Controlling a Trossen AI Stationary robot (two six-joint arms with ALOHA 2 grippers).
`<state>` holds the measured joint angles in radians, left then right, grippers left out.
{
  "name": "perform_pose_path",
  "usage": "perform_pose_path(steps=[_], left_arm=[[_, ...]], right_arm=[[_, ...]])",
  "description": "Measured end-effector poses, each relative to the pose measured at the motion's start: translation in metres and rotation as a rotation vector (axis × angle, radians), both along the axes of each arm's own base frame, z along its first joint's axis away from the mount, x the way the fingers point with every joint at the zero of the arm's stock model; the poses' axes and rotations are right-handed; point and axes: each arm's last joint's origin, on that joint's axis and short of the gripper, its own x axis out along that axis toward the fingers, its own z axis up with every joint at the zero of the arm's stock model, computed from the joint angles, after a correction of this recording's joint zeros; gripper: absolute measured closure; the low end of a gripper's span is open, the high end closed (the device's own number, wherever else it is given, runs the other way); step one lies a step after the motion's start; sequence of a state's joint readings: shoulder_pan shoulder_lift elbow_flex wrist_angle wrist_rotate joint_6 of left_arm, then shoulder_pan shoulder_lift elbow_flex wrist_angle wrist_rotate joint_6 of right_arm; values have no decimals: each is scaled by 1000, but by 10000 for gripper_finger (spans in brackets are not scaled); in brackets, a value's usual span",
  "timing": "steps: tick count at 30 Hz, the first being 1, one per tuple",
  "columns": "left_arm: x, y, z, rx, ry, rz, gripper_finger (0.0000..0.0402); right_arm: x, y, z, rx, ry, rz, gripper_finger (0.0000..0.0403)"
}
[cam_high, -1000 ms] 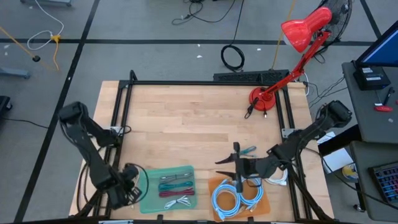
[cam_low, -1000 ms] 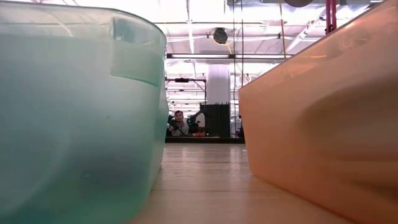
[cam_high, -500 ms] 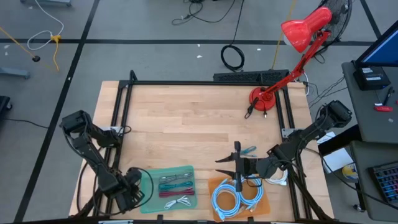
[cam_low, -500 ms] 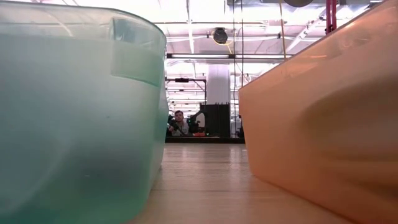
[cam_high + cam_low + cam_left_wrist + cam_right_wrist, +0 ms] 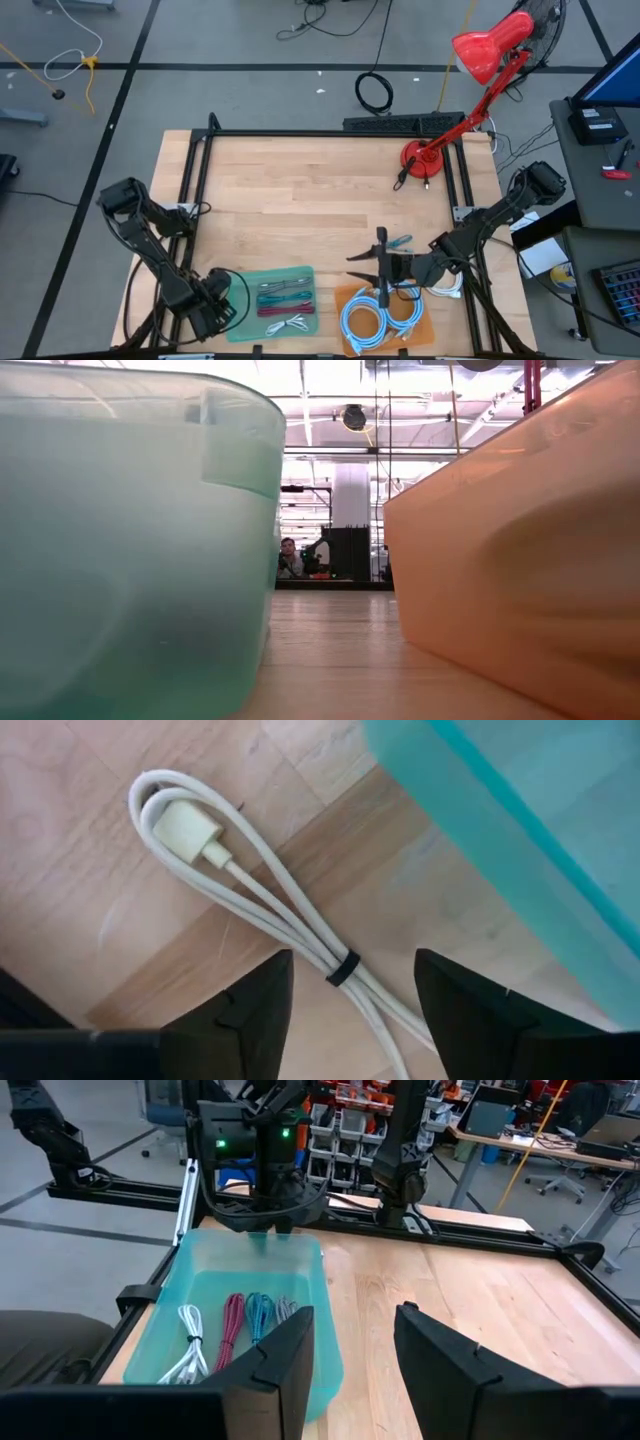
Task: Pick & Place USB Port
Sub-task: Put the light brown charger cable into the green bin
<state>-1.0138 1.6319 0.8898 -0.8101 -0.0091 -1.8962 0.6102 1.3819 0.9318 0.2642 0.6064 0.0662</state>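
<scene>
A bundled white USB cable (image 5: 250,890) lies on the wood beside the green tray (image 5: 520,830), its plug (image 5: 190,830) showing. My left gripper (image 5: 350,995) stands open low over it, one finger on each side of the bundle, at the tray's left end (image 5: 232,300). The green tray holds white, red, teal and grey cables (image 5: 235,1325). My right gripper (image 5: 355,1350) is open with nothing between its fingers, hovering over the orange tray (image 5: 345,295), in which blue and white cables (image 5: 375,318) lie.
The green tray's wall (image 5: 120,560) and the orange tray's wall (image 5: 520,560) stand side by side at the near edge. A red lamp (image 5: 470,80) stands at the far right. Black frame rails (image 5: 320,133) border the table. A person (image 5: 290,558) sits far off in the room.
My left gripper has moved a little toward the near edge and toward the green tray. In the low view the green tray's wall has slid somewhat toward the orange tray.
</scene>
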Motion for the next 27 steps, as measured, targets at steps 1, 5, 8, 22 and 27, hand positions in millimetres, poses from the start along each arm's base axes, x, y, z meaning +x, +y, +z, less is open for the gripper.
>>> perform_pose_path(steps=[1,5,8,22,27], left_arm=[[0,0,-1,2,2,2,196],[1,-3,-6,6,22,20,236],[1,-4,-10,7,43,34,281],[-30,33,46,243,257,68,396],[-21,49,82,315,15,-26,399]], right_arm=[[0,0,0,0,0,0,273],[0,0,0,0,0,0,273],[0,0,0,1,0,3,273],[0,0,-1,19,13,2,273],[0,0,-1,19,13,2,273]])
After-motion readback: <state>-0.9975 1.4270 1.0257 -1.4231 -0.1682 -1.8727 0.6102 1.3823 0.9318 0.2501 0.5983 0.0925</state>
